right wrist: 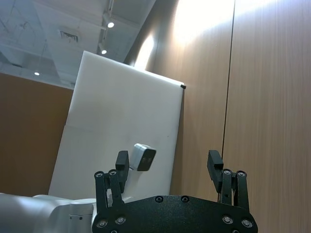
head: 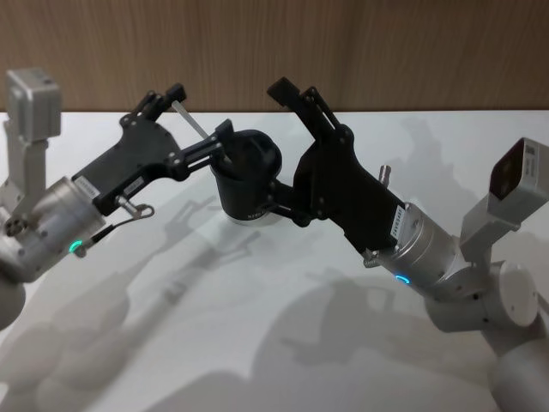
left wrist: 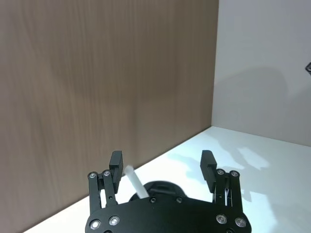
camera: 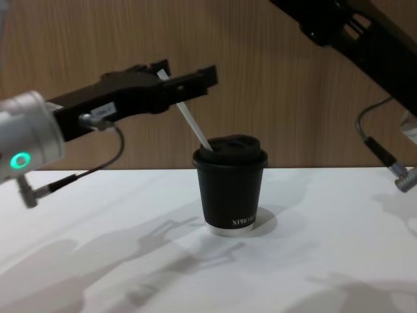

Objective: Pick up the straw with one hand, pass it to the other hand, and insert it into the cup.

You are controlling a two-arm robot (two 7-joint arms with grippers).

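The black lidded cup stands on the white table, also seen in the head view. The white straw leans out of its lid, slanting up to the left. My left gripper is open around the straw's top end, which lies close beside one finger. From the left wrist the straw rises from the lid between the spread fingers of the left gripper. In the head view the straw shows inside the left gripper. My right gripper is open and raised just right of the cup, holding nothing.
The white table runs back to a wooden wall. The right arm crosses high over the table's right side. Bare table lies in front of the cup.
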